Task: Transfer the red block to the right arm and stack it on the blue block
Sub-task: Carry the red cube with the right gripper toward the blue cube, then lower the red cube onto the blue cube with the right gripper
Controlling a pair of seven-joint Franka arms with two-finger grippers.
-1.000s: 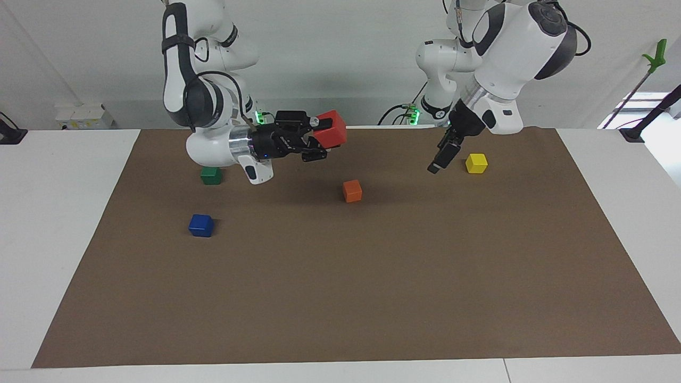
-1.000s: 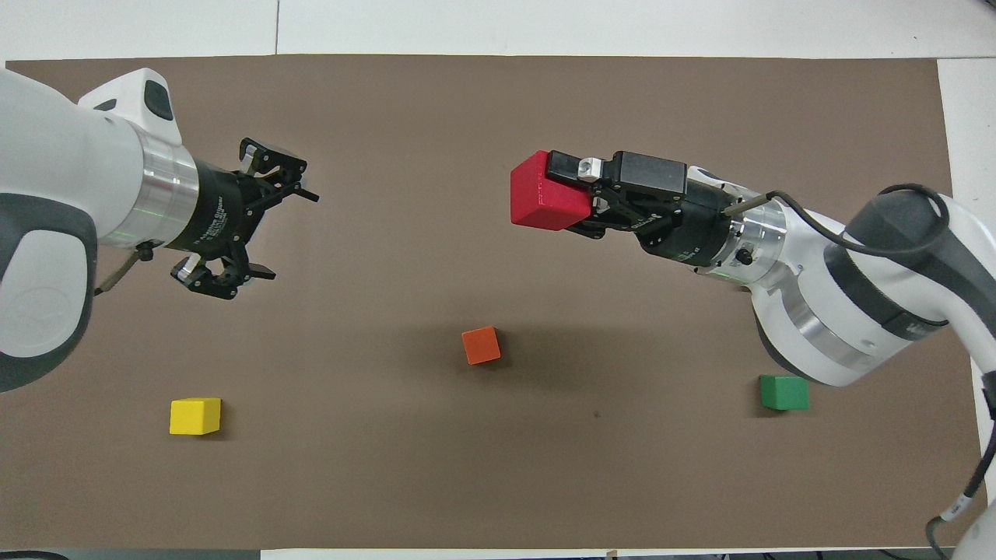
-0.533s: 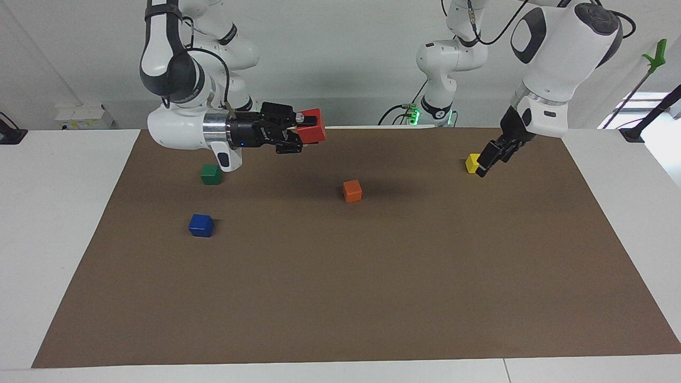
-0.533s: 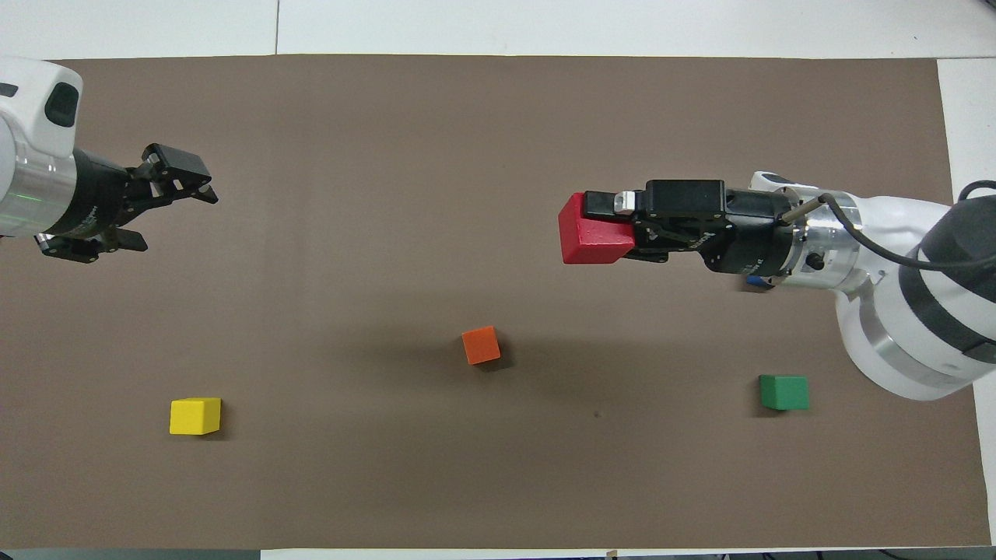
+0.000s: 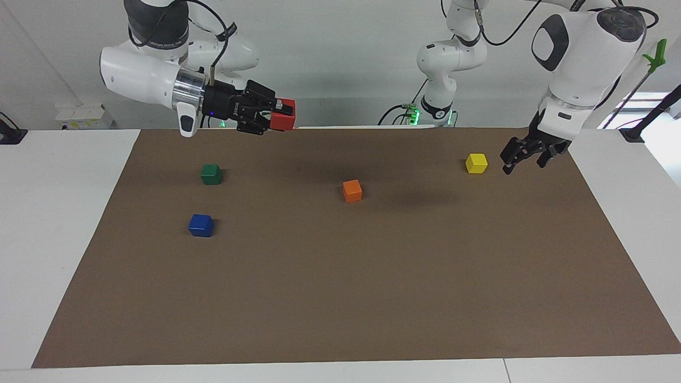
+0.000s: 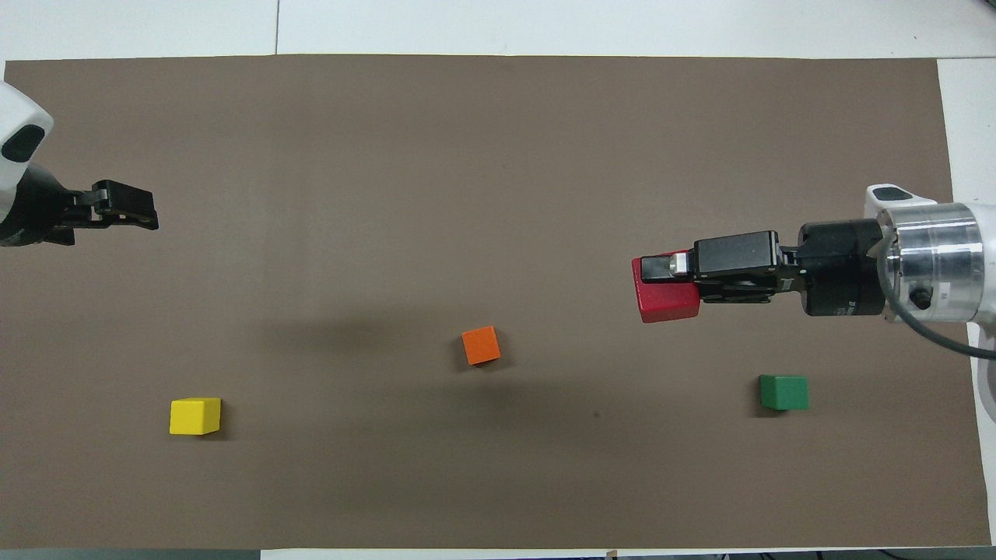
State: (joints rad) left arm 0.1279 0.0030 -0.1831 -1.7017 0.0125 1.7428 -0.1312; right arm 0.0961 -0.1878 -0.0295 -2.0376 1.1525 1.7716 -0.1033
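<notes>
two grippers aloft: right gripper (image 5: pixel 276 114) clamps red block (image 5: pixel 284 121); left gripper (image 5: pixel 524 158) spread wide near mat (image 5: pixel 340 298) edge.

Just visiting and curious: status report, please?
Right gripper shut on red block, up in air. Left gripper open, empty, high above mat. Blue block bare on mat, nothing on it.

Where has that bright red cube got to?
The red block is up in the air, clamped in the right gripper at the right arm's end of the table, above the brown mat, nearer the blue cube than the green one.
</notes>
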